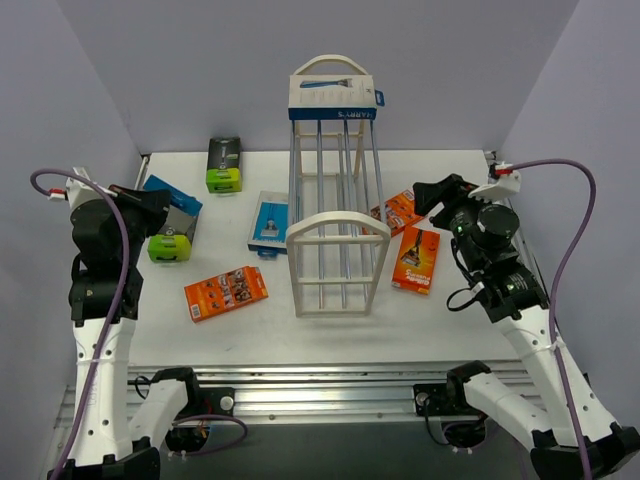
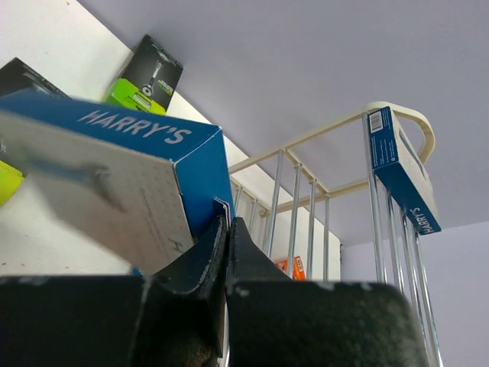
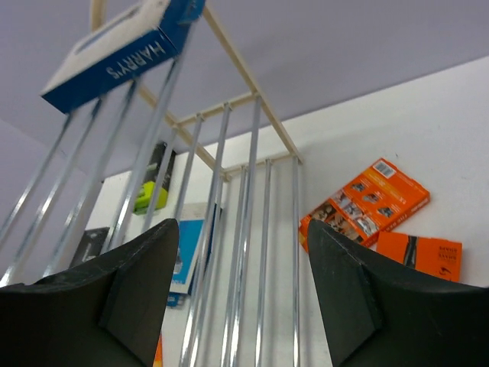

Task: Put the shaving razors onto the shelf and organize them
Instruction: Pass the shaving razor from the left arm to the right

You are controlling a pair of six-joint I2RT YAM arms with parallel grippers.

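One blue HARRY'S box [image 2: 114,183] is pinched in my left pincer [image 2: 227,241]. The jaws are squeezed nearly flat on the thin card at its lower corner. It hangs tilted over the left side of the table [image 1: 450,310], well apart from the shelf [image 1: 335,262]. My right pincer [image 3: 241,294] stands wide with nothing between its fingers, just beside the shelf's right flank and looking through the bars.

A second HARRY'S box [image 1: 333,98] already lies across the top tier. A third blue box [image 1: 270,222], an orange box [image 1: 225,292] and a black-and-lime box [image 1: 223,165] are among those waiting on the table.

I judge the step in hand to be passing my box to my right pincer. The hold is only on an edge, so I reckon the box will swing if I hurry; I should travel slowly and level it first. The bars are thin with gaps between them, so the box should go down crosswise, spanning several bars. I should let go there only once it rests flat. My right arm should keep clear of the frame so a nudge doesn't tip it.
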